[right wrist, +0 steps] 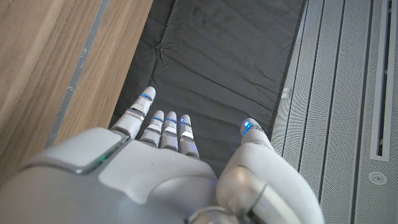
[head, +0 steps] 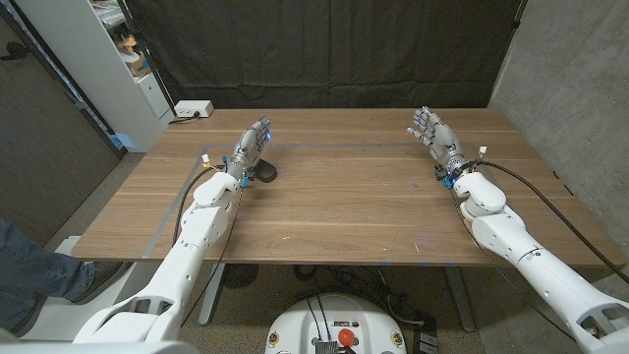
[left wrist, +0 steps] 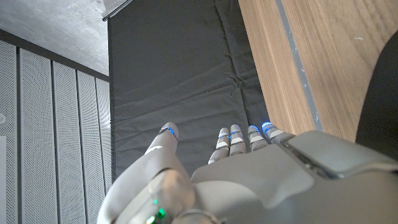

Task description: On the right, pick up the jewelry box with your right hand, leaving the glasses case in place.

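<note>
right hand (head: 433, 135): hovering over the far right part of the brown wooden table (head: 344, 202), fingers spread and stretched toward the back edge, nothing in it. From the right wrist view (right wrist: 168, 168) you get the pale grey palm side of the hand, fingertips lit blue, thumb held off to the side.

left hand (head: 252, 146): same deal on the left side, fingers apart and pointing to the far edge, holding nothing. The left wrist view (left wrist: 249, 174) shows its palm side with the fingers straight and the thumb apart.

small dark rounded object (head: 263, 174): sits on the table just beside the left wrist, on the side toward the middle. Honestly it's too small and shadowed to tell if that's the jewelry box, the glasses case or something else. A dark curved shape at the edge of the left wrist view may be the same thing.

jewelry box: can't pick one out on the right side from these shots.

white power strip (head: 193, 109): on the far left corner of the table, cable running off.

black cloth curtain (head: 324, 54): hangs behind the table, wrinkled, seen in both wrist views too.

white shelf unit (head: 108, 59): stands off the far left, stuff on its shelves.

person's leg in blue jeans and dark shoe (head: 44, 275): at the left edge, beside the table.
</note>
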`<move>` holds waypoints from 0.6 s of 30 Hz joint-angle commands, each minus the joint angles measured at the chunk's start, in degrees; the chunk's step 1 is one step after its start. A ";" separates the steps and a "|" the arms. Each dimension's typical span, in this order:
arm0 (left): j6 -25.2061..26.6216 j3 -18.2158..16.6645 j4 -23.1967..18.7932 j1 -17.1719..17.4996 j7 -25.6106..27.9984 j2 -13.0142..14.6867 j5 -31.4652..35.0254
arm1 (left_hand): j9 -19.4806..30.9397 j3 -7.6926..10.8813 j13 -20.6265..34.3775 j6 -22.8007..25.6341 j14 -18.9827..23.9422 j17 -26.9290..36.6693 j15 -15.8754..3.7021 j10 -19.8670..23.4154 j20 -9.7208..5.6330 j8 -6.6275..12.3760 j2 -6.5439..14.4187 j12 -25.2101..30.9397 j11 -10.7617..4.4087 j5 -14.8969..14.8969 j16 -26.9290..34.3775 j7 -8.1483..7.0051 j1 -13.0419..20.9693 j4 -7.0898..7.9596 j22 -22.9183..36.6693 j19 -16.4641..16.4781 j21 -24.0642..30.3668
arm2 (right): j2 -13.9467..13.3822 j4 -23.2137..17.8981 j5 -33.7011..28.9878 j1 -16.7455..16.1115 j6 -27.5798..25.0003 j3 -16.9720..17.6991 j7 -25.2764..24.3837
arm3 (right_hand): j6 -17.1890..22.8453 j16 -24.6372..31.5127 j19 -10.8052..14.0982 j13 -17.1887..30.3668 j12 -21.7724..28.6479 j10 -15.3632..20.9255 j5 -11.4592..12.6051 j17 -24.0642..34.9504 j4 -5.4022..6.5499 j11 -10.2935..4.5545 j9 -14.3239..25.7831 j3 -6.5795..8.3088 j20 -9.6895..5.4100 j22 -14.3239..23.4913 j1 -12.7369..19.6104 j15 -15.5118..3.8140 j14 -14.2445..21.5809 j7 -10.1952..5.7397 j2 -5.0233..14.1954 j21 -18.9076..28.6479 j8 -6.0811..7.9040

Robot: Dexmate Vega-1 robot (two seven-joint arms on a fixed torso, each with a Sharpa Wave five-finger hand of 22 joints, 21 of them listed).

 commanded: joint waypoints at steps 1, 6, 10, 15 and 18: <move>0.22 -0.40 -1.44 0.98 0.22 0.20 -0.16 | 0.13 -0.08 0.20 0.19 -0.11 0.27 0.15 0.30 0.57 0.07 0.63 0.27 0.16 0.32 0.29 0.13 0.30 -0.28 0.21 -0.06 0.24 | -1.68 -1.83 -0.01 -1.70 0.30 1.14 -0.44 | 0.25 0.25 0.05 0.27 0.46 0.25 -0.19 0.12 -0.15 0.21 0.19 0.09 -0.06 0.27 0.90 0.07 0.61 -0.08 0.02 0.18 0.38; 0.47 -0.33 -1.54 0.97 -0.01 0.37 -0.24 | 0.13 -0.08 0.20 0.24 -0.02 0.27 0.13 0.35 0.67 0.08 0.65 0.28 0.19 0.32 0.32 0.10 0.30 -0.30 0.21 -0.09 0.23 | -2.22 -2.10 -0.32 -2.08 0.73 1.51 -0.47 | 0.32 0.26 0.06 0.27 0.47 0.26 -0.23 0.12 -0.18 0.16 0.19 0.10 -0.04 0.27 0.93 0.01 0.63 -0.11 0.04 0.19 0.40; 0.45 -0.20 -1.57 0.85 -0.05 0.44 -0.13 | 0.13 -0.09 0.20 0.35 -0.01 0.27 0.11 0.40 0.53 0.11 0.67 0.29 0.20 0.32 0.31 0.15 0.29 -0.34 0.22 0.04 0.28 | -2.60 -2.50 -0.41 -2.37 0.88 1.89 -0.68 | 0.35 0.27 0.12 0.27 0.48 0.29 -0.25 0.12 -0.21 0.20 0.19 0.10 -0.13 0.27 0.96 0.04 0.66 -0.12 0.05 0.21 0.41; 0.43 -0.19 -1.51 0.61 0.02 0.55 -0.05 | 0.13 -0.10 0.20 0.52 0.13 0.27 0.11 0.66 -0.06 0.15 0.70 0.38 0.21 0.32 0.35 0.16 0.29 -0.40 0.22 0.30 0.37 | -3.02 -3.09 -0.44 -2.90 0.93 2.34 -1.02 | 0.33 0.28 0.17 0.28 0.50 0.35 -0.30 0.12 -0.24 0.19 0.19 0.11 -0.13 0.27 0.99 0.00 0.69 -0.20 0.07 0.24 0.39; 0.37 -0.20 -1.44 0.49 -0.08 0.58 -0.10 | 0.13 -0.11 0.20 0.59 0.21 0.27 0.05 0.66 -0.11 0.17 0.71 0.37 0.25 0.32 0.38 0.14 0.29 -0.42 0.21 0.33 0.38 | -3.14 -3.22 -0.30 -3.19 0.98 2.62 -1.19 | 0.33 0.29 0.19 0.28 0.50 0.36 -0.32 0.12 -0.26 0.12 0.19 0.12 -0.13 0.27 1.02 -0.04 0.72 -0.17 0.09 0.24 0.38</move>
